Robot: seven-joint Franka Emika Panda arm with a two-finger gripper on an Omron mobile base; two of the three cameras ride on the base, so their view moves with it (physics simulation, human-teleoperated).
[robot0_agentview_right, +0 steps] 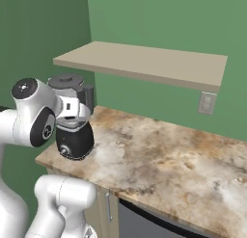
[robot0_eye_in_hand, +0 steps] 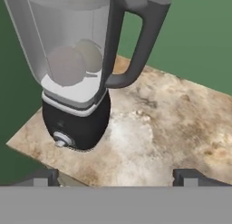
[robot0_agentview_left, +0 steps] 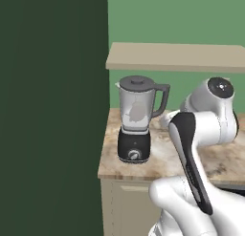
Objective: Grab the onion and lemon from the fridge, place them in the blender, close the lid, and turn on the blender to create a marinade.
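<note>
- blender (robot0_agentview_left: 135,125) stands at the worktop's (robot0_agentview_right: 164,160) left end, lid (robot0_agentview_left: 137,81) on.
- two round shapes, onion (robot0_eye_in_hand: 67,66) and lemon (robot0_eye_in_hand: 92,55), lie inside the jug.
- gripper (robot0_eye_in_hand: 118,175) jaws spread wide, holding nothing, near the blender.

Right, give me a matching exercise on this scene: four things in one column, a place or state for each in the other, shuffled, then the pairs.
Things:
1. lid
2. blender
3. gripper
4. shelf

Places or states:
A. open, holding nothing
B. stands at the counter's left end
C. fixed to the green wall above the counter
D. sits on the jug's mouth

Pairs: 1-D, 2-B, 3-A, 4-C
</note>
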